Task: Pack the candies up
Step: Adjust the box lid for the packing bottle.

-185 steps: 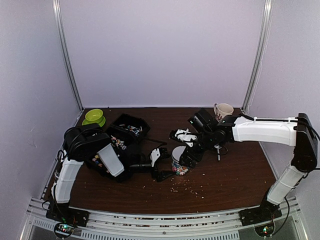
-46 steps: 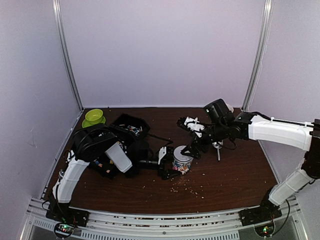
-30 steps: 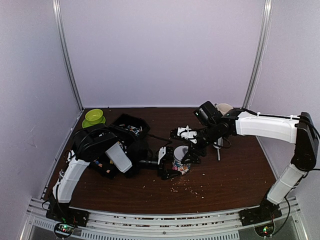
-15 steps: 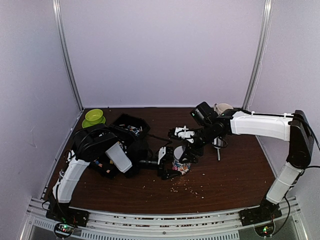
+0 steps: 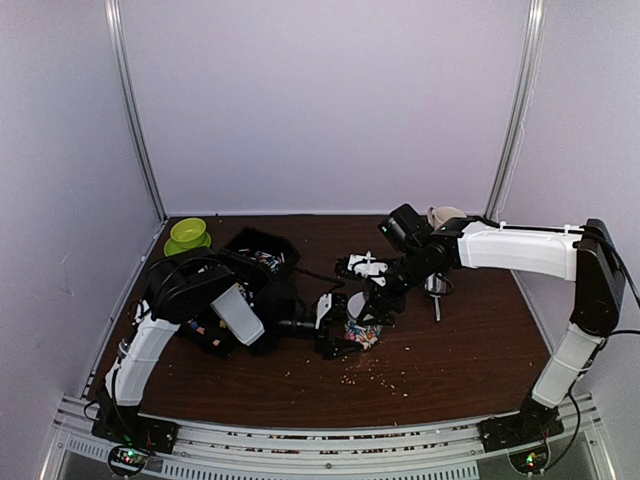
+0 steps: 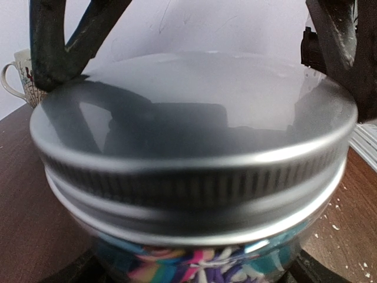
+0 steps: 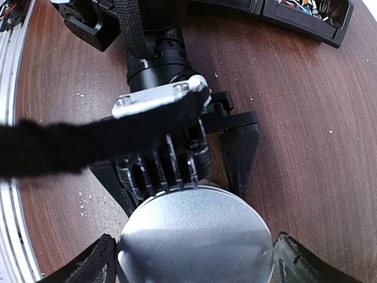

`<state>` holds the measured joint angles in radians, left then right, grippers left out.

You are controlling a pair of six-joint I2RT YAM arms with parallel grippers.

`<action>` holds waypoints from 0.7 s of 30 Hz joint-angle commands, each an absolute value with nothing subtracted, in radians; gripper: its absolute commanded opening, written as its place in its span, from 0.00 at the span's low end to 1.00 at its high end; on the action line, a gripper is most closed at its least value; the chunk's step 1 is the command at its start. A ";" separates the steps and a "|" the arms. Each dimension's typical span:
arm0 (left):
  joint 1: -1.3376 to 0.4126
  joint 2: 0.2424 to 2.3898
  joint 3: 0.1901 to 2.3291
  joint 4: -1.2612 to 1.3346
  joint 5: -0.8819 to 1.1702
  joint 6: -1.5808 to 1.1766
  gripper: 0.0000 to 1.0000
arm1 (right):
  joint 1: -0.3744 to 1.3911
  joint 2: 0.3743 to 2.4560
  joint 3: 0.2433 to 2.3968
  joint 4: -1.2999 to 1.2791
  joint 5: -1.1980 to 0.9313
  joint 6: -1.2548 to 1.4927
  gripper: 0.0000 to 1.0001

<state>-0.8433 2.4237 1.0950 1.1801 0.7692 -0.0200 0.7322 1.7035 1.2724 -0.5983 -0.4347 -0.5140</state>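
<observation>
1 jar (image 6: 188, 177) of candies (image 6: 194, 264), 1 mug (image 5: 447, 216), 1 green bowl (image 5: 188, 232), perhaps 2 trays (image 5: 262, 254), 2 arms (image 5: 515, 250).

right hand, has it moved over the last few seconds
Yes. The right hand swung left, away from the cream ceramic mug, down over the silver-lidded glass jar of candies.

candies (image 6: 194, 262) in jar (image 5: 362, 334), lid (image 6: 194, 130) on top

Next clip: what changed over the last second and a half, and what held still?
The right pincer, earlier lifted up and right of the jar, swung back left and down; its fingers now flank the metal lid, though a firm grip cannot be confirmed. The left pincer stayed clamped on the jar, which kept its place. The green bowl and mug are unmoved.
</observation>
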 commanded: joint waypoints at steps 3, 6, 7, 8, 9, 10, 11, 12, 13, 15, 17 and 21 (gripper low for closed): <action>-0.834 2.462 1.101 1.177 0.800 -0.020 0.91 | 0.724 1.718 1.289 -0.594 -0.438 -0.489 0.89; -0.835 2.462 1.101 1.178 0.799 -0.019 0.91 | 0.722 1.718 1.279 -0.588 -0.440 -0.482 0.89; -0.834 2.461 1.100 1.178 0.799 -0.020 0.91 | 0.721 1.717 1.278 -0.588 -0.440 -0.480 0.89; -0.834 2.461 1.101 1.179 0.799 -0.019 0.91 | 0.720 1.718 1.278 -0.588 -0.443 -0.481 0.89; -0.835 2.462 1.101 1.179 0.799 -0.020 0.91 | 0.719 1.720 1.278 -0.589 -0.445 -0.480 0.90; -0.835 2.461 1.100 1.178 0.799 -0.020 0.91 | 0.719 1.722 1.279 -0.590 -0.448 -0.478 0.90; -0.835 2.461 1.101 1.180 0.798 -0.020 0.91 | 0.719 1.723 1.281 -0.590 -0.450 -0.476 0.90; -0.835 2.462 1.101 1.180 0.799 -0.020 0.91 | 0.719 1.722 1.281 -0.590 -0.450 -0.473 0.89; -0.834 2.461 1.100 1.179 0.799 -0.020 0.91 | 0.720 1.723 1.281 -0.588 -0.447 -0.470 0.89; -0.834 2.462 1.101 1.179 0.797 -0.019 0.91 | 0.718 1.722 1.281 -0.584 -0.445 -0.464 0.88; -0.835 2.462 1.099 1.180 0.793 -0.020 0.91 | 0.718 1.716 1.278 -0.576 -0.442 -0.454 0.87; -0.828 2.462 1.095 1.199 0.782 -0.033 0.91 | 0.718 1.674 1.217 -0.496 -0.441 -0.427 0.87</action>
<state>-0.8413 2.4237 1.0954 1.1801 0.7700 -0.0204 0.7265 1.7058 1.2655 -0.5808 -0.4480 -0.4652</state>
